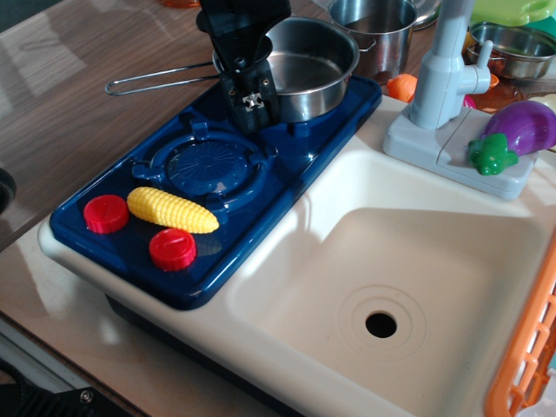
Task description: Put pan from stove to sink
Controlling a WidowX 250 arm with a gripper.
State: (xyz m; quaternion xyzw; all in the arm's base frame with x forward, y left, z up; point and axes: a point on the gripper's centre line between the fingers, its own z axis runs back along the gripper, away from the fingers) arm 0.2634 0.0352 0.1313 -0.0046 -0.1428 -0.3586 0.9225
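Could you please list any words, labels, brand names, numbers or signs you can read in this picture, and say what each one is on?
None: no readable text anywhere in this view.
The gripper has a small pale patch on its black body, too small and blurred to tell whether it is writing.
The pan, the stove with its red knobs, and the sink show no lettering or numbers.
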